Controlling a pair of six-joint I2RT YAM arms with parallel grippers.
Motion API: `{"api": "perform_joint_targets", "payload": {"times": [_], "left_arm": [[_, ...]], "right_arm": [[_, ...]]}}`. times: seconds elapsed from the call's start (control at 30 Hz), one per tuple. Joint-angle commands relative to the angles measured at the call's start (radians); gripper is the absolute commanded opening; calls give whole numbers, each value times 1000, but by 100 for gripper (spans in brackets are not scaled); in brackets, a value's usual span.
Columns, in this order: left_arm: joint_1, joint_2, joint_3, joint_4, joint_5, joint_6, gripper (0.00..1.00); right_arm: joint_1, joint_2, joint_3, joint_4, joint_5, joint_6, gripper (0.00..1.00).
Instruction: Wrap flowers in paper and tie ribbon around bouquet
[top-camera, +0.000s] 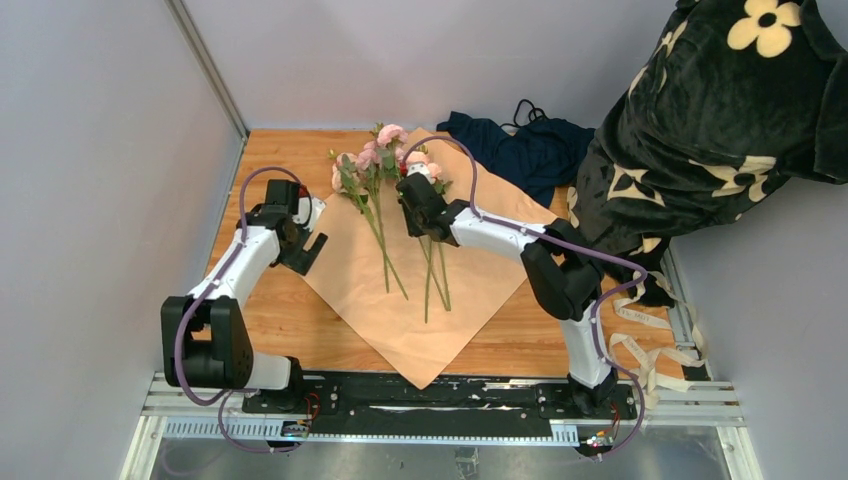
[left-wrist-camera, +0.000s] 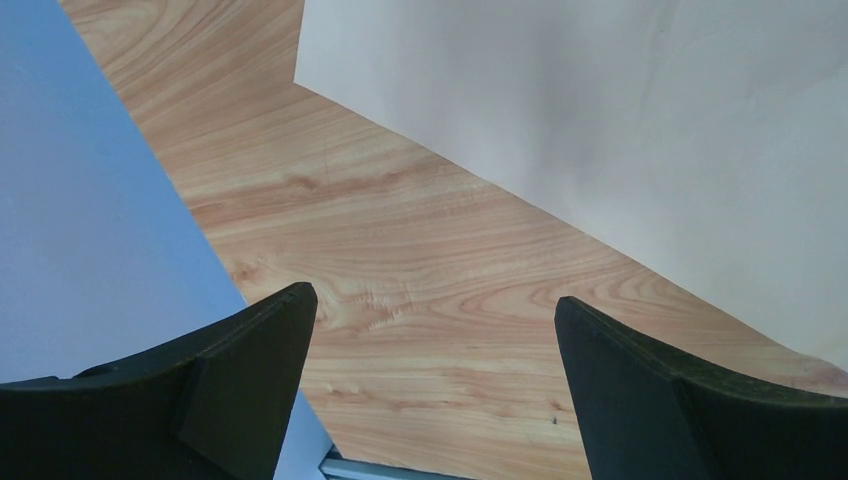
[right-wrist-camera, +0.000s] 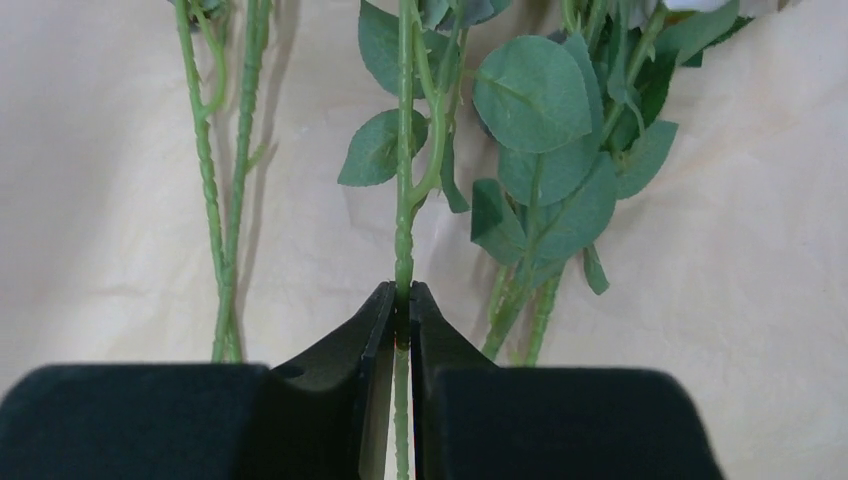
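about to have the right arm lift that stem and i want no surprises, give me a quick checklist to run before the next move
1. Right gripper shut on a single flower stem: ok.
2. Neighbouring stems outside the jaws: ok, though the leafy stems stand close beside it.
3. Paper flat, tan face up, under the flowers: ok.
4. Left gripper open and off the paper, over bare table: ok.
5. Ribbon within reach: cannot tell; it lies by the table's right edge.
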Motion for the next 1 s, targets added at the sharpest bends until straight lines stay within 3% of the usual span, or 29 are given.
{"api": "perform_joint_targets", "payload": {"times": [0.0, 0.1, 0.13, 0.2, 0.23, 0.37, 0.43, 0.5, 0.7, 0.97], "left_arm": [[-1, -54, 7, -21, 94, 14, 100], [-38, -29, 49, -20, 194, 5, 96], [-60, -5, 86, -17, 244, -1, 94], [-107, 80, 157, -16, 288, -42, 90], [-121, 131, 211, -17, 293, -85, 87], [-129, 299, 399, -3, 267, -210, 65], [-131, 376, 473, 12, 246, -239, 57], [-133, 475, 551, 13, 188, -261, 55], [-177, 667, 697, 15, 132, -288, 54], [-264, 777, 744, 29, 125, -278, 53]], "right_arm": [[-2, -8, 1, 70, 28, 65, 13], [-12, -41, -48, 131, 28, 122, 12], [-23, -44, -64, 170, 7, 146, 16], [-35, -36, -49, 164, -54, 171, 36], [-37, -36, -30, 124, -72, 163, 41], [-72, -151, -107, 72, -94, 90, 48], [-134, -215, -173, 94, -136, 77, 46], [-200, -236, -213, 101, -158, 73, 39], [-274, -49, -67, -31, -161, 5, 14], [-273, 127, 84, -52, -216, 17, 8]]}}
